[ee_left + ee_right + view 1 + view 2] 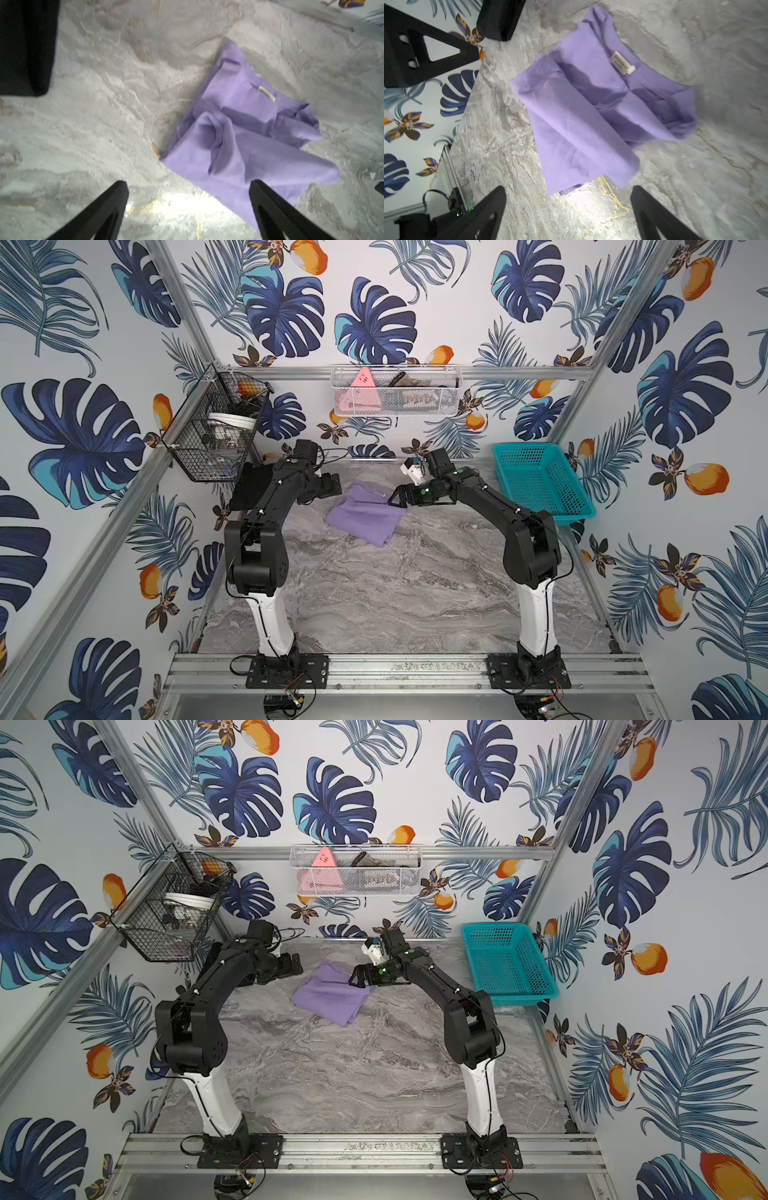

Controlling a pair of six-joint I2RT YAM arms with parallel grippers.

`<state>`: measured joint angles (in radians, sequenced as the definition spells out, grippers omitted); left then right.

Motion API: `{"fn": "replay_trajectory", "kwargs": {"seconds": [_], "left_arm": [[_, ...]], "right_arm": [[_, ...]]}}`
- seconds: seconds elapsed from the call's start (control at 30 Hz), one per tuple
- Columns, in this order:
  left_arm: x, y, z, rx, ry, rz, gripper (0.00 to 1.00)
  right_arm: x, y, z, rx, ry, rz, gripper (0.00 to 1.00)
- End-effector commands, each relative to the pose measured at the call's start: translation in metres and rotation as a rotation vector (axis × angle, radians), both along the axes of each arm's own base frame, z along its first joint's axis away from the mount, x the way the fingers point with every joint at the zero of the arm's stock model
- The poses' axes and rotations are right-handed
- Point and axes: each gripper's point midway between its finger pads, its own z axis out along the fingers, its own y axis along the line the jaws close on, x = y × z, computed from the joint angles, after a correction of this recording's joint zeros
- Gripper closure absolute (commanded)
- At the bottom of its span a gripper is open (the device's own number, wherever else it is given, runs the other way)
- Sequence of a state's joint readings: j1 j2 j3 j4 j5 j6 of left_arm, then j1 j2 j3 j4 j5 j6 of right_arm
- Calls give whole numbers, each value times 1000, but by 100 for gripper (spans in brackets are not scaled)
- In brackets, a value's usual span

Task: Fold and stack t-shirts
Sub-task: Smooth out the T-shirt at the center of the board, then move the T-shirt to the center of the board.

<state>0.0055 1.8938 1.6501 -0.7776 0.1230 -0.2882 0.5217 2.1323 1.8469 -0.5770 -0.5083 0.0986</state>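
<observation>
Both my arms bend forward over the marble table (pixel 395 597). My left gripper (pixel 188 182) and right gripper (pixel 568 188) hang with jaws spread, holding nothing, on either side of the lavender shirt (pixel 365 516), which lies loosely folded between them. The black shirt (pixel 25 47) lies folded near my left arm. Leaf-print walls enclose the table. I count two shirts and three baskets: teal basket (pixel 540 485), black wire basket (pixel 199 448), white mesh basket (pixel 440 406).

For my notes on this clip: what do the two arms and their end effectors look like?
The left arm and right arm match: white lower links, black upper links, thin black cables, black base plates. The left end effector and right end effector have black tapering fingers with triangular cut-outs. The right wrist carries green dots.
</observation>
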Motion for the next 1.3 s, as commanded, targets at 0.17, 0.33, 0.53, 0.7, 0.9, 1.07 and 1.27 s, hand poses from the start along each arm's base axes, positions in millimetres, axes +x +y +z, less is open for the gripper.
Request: {"fn": "replay_trajectory", "kwargs": {"seconds": [0.17,0.33,0.53,0.7,0.9,1.07,1.27], "left_arm": [[-31,0,15,-6,-27,10,1],[-44,5,30,13,-65,14,1],[-61,5,38,21,-79,-2,1],[-68,18,32,6,-60,31,1],[-65,14,27,-24,-48,31,1],[-57,13,26,-32,-47,24,1],[-42,16,9,-18,-28,30,1]], "right_arm": [[-45,70,-44,-36,44,207,100],[-19,93,-83,-57,55,192,100],[34,89,-96,-129,-105,122,100],[103,57,-69,-107,-219,-45,100],[151,22,-62,-188,-365,-141,100],[162,12,-36,-218,-443,-182,100],[127,27,-1,-41,-266,-189,46]]}}
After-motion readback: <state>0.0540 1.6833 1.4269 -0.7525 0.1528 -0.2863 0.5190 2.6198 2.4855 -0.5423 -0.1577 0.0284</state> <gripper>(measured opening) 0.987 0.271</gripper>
